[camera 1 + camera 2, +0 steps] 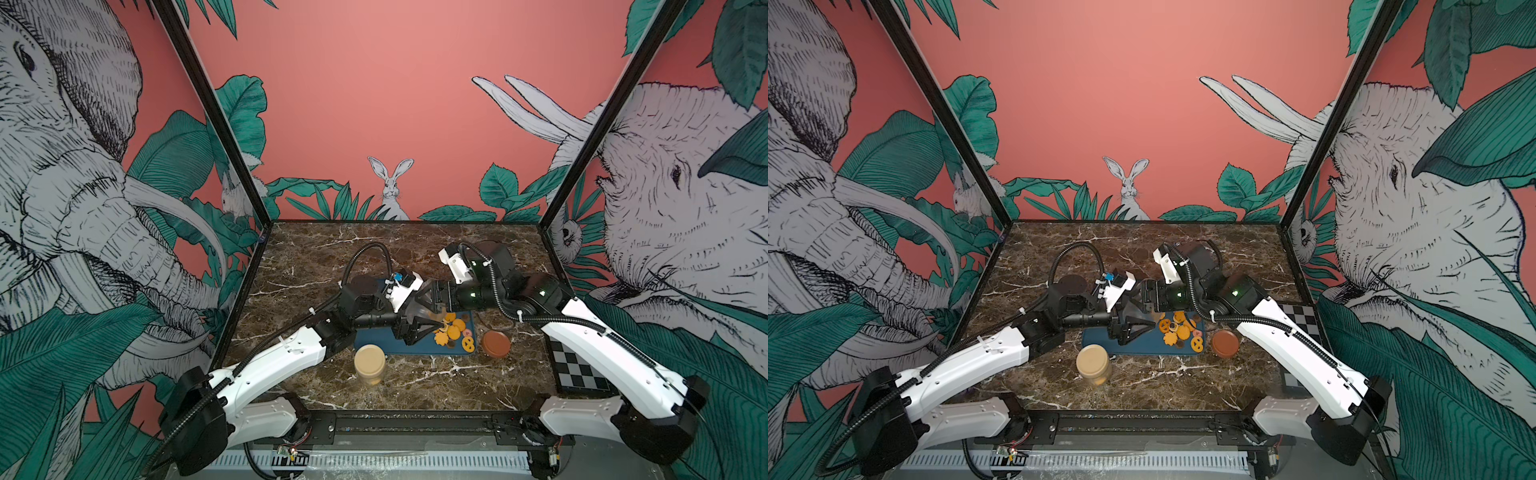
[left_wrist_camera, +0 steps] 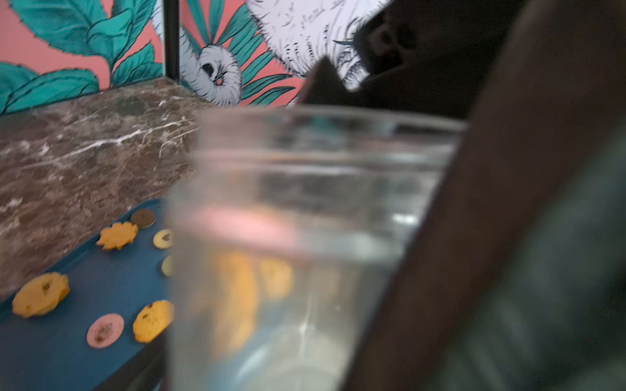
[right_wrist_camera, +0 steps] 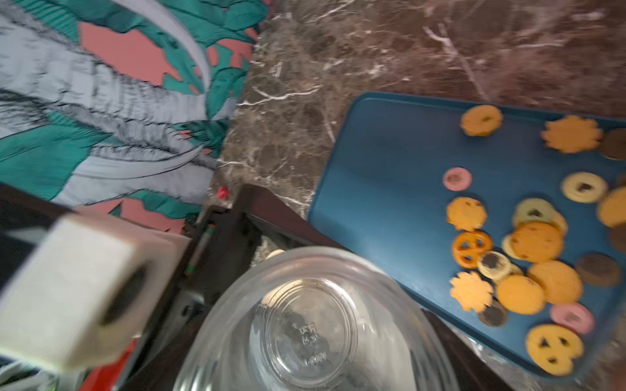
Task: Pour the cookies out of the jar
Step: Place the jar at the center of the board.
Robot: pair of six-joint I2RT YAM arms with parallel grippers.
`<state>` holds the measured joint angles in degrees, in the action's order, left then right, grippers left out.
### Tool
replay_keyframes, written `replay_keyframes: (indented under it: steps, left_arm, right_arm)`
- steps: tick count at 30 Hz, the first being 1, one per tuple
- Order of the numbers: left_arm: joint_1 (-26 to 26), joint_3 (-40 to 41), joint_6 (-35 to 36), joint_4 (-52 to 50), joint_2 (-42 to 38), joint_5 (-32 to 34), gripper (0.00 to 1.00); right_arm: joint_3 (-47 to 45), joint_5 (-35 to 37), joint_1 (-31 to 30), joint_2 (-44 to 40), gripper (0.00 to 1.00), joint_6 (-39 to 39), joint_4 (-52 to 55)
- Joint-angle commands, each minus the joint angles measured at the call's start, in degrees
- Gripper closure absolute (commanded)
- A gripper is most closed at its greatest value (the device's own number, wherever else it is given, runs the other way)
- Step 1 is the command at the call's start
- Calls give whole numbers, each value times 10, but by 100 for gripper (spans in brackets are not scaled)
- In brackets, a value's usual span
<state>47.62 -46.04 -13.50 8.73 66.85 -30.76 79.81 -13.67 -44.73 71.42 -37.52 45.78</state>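
Note:
A clear jar (image 1: 419, 312) hangs tipped over the blue tray (image 1: 374, 345), between my two grippers. Seen from the right wrist, the jar (image 3: 305, 331) looks empty, its round base facing the camera. My left gripper (image 1: 422, 323) reaches in from the left and is open at the jar (image 2: 305, 203); a dark finger (image 2: 474, 237) lies along its side. My right gripper (image 1: 424, 301) comes from the right, its jaws closed against the jar's walls. The cookies (image 1: 453, 332), orange-yellow with a few brown and pink, lie scattered on the tray's right part (image 3: 535, 243).
A second jar with a cream lid (image 1: 369, 362) stands on the marble in front of the tray. A round brown lid (image 1: 496, 344) lies just right of the tray. A checkerboard (image 1: 577, 365) lies at the table's right edge. Walls enclose three sides.

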Motion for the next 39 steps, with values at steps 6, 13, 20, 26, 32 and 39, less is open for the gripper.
replay_keyframes:
  steps: [6,13,20,26,32,39]
  left_arm:
    - [-9,22,6,-58,-56,98,1]
    - [-21,-32,-42,-213,-99,310,0]
    - [-41,-110,-91,-289,-60,330,0]
    - [-43,-102,-105,-281,-70,338,1]
    - [-43,-90,-103,-283,-82,348,3]
    - [-43,-90,-112,-293,-82,366,2]
  right_arm:
    - [-24,144,4,-9,100,-3,84]
    - [-198,192,-45,-47,100,-16,37]
    - [-284,205,-119,-50,100,-30,-31]
    - [-308,223,-132,-25,100,-27,-46]
    - [-314,237,-132,-3,33,-23,-46]
    - [-319,232,-140,-42,1,-22,-29]
